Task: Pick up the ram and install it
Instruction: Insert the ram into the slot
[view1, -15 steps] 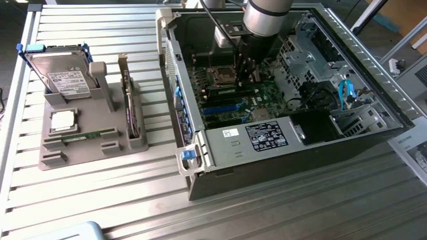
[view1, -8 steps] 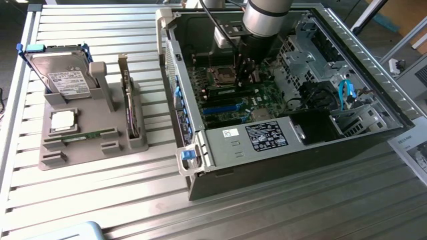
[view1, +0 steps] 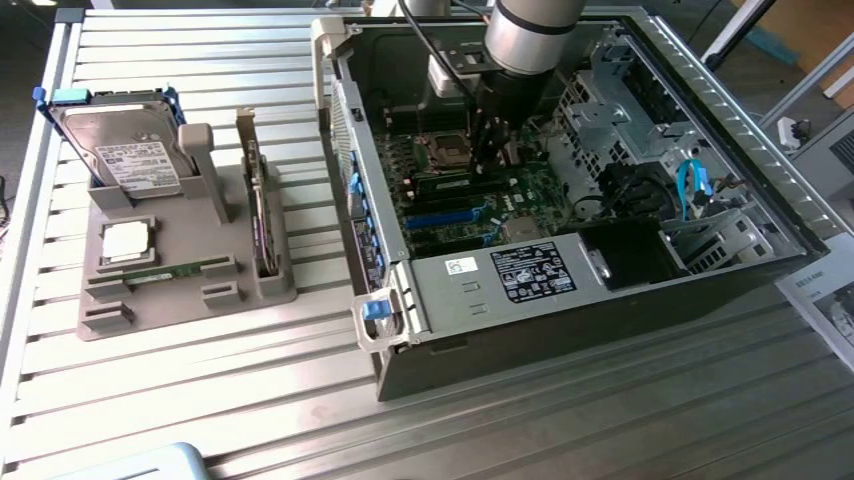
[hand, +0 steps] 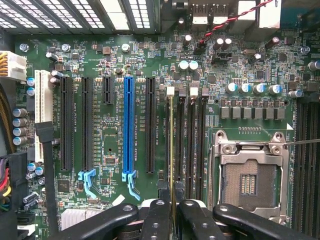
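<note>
Clamping claw (hand: 174, 214) on ram (hand: 171, 150), pinching its two flat faces. Holding stick on edge inside case (view1: 561, 340), lying along memory slot (hand: 181, 145) row, on side nearest expansion slots. Seated or just above, cannot tell. Judging ram light, thin and stiff, yet brittle and liable to crack under twist. Favouring hold on bare upper edge across faces, keeping off contact strip and chips.

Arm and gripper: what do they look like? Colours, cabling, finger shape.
Arm: silver-grey round tube, with a black cable running alongside it. Gripper: all black, with rounded linkage bars joined by visible pivot screws, and two narrow black fingers. No markings can be read on either.
</note>
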